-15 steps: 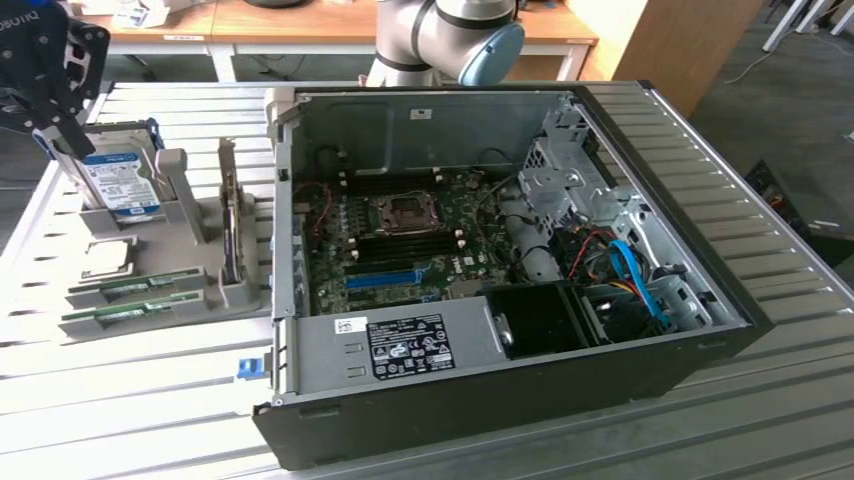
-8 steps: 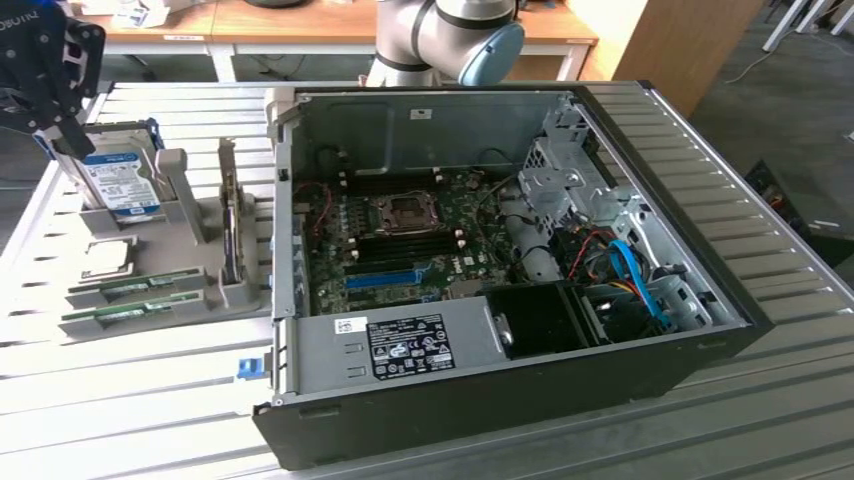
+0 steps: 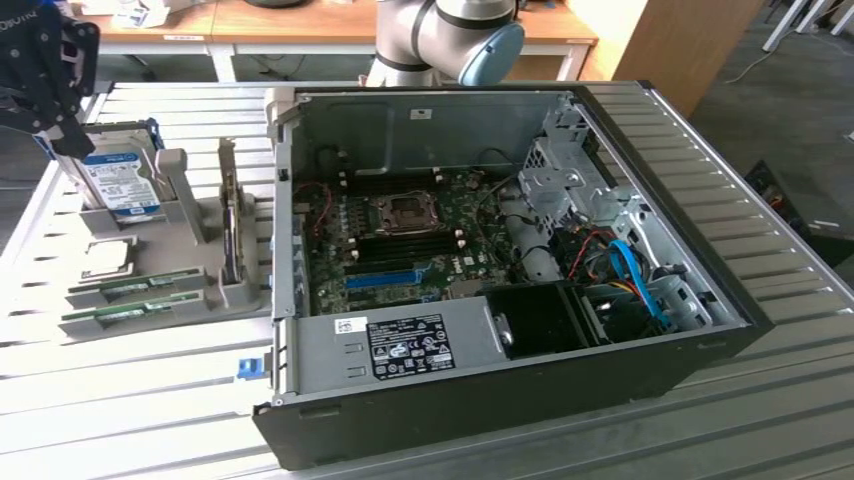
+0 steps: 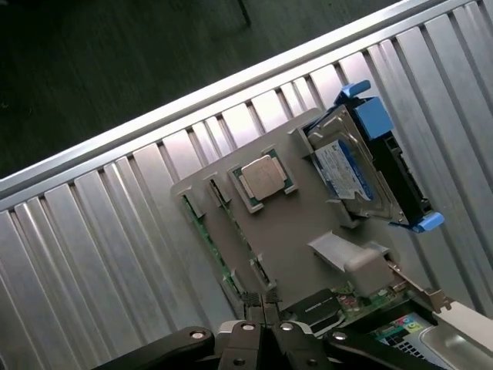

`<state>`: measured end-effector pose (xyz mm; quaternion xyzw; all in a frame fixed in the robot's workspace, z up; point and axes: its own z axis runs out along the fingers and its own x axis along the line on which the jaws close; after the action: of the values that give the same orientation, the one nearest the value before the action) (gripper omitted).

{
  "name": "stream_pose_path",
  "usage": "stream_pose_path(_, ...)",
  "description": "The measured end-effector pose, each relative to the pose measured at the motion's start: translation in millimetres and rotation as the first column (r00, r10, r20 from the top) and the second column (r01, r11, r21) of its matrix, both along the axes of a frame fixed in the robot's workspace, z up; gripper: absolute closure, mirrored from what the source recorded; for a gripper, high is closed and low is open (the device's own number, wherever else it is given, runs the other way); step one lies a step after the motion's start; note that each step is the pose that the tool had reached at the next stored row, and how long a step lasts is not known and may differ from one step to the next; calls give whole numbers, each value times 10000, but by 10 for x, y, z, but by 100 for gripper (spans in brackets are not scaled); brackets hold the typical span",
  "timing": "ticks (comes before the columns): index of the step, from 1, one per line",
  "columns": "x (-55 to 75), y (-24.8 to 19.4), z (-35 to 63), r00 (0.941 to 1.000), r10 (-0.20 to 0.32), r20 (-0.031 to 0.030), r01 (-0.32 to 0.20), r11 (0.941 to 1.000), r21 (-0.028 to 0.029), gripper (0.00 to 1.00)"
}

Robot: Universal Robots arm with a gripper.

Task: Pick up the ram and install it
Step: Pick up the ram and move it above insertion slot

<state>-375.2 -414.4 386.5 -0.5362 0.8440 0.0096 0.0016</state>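
Right at my own end, my pincer (image 4: 263, 307) is closed with nothing between its jaws. It hangs above the ribbed metal tabletop (image 4: 100, 254) and touches nothing.

Just beneath it sits the grey holder (image 4: 300, 231), and the ram (image 4: 209, 240) lies in the slots along that holder's edge. It is a thin green stick, and in the exterior view a second one lies parallel beside it. Neither has been lifted, so the pick-up has yet to begin.

Next to the ram, on the same holder, rests the square silver processor (image 4: 264, 179). Beyond that, the blue-labelled hard drive (image 4: 350, 173) stands propped up.

As I judge it, a good pick means opening the jaws while I am high, then turning my wrist so they close across the stick's thin faces. I should take it near the middle of its length, so it hangs level, and lift it straight out of its slots without twisting. The processor is close, so I should keep my fingers on the ram's side of it.

Farthest off, the opened computer case (image 3: 534, 400) lies on the tabletop toward the exterior view's right, its motherboard (image 3: 400, 235) exposed.
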Motion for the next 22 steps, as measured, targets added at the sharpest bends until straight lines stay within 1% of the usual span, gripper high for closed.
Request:
stream_pose_path(4,0,0,0,9987,516,0,-516,9987,0,89)
stream_pose_path(8,0,0,0,9949,1005,0,-1005,9949,0,89)
stream_pose_path(19,0,0,0,9944,1053,0,-1053,9944,0,89)
stream_pose_path(22,0,0,-1,9923,1240,1,-1240,9923,0,89)
